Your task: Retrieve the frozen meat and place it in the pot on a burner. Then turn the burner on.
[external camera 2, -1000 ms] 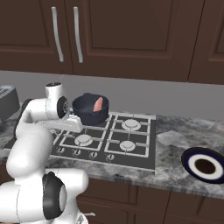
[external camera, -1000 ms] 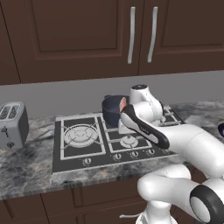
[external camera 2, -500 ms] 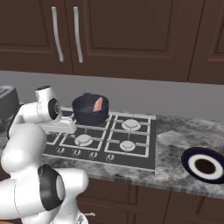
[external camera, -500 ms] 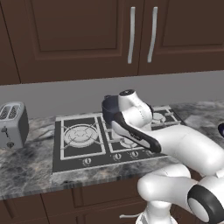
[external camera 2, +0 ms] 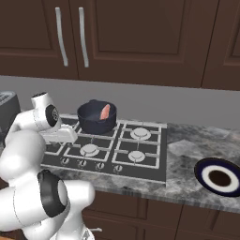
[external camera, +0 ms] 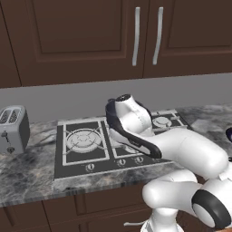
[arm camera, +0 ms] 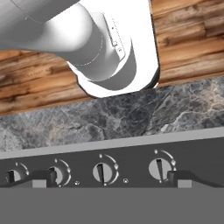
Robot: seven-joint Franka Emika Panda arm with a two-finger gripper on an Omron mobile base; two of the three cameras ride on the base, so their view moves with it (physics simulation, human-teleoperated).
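The dark grey-blue pot (external camera 2: 96, 120) stands on the back middle burner of the cooktop (external camera 2: 150, 154), and the pinkish-red frozen meat (external camera 2: 105, 112) leans inside it. My gripper (arm camera: 111, 181) is open, its two dark fingertips (arm camera: 40, 177) spread wide, and nothing sits between them. It hovers over the stove near the pot, looking toward the row of burner knobs (arm camera: 105, 170). Those knobs (external camera 2: 100, 165) line the cooktop's front edge. In the left base view my arm hides the pot.
A silver toaster (external camera: 12, 129) stands on the counter left of the stove. A dark round dish with a white ring (external camera 2: 217, 176) lies at the far right of the marble counter (external camera 2: 187, 154). Dark wall cabinets hang above. Wooden floor (arm camera: 188, 43) shows past the counter edge.
My arm has swung left and down, still near the pot. The pot and meat have stayed put. The gripper stayed open.
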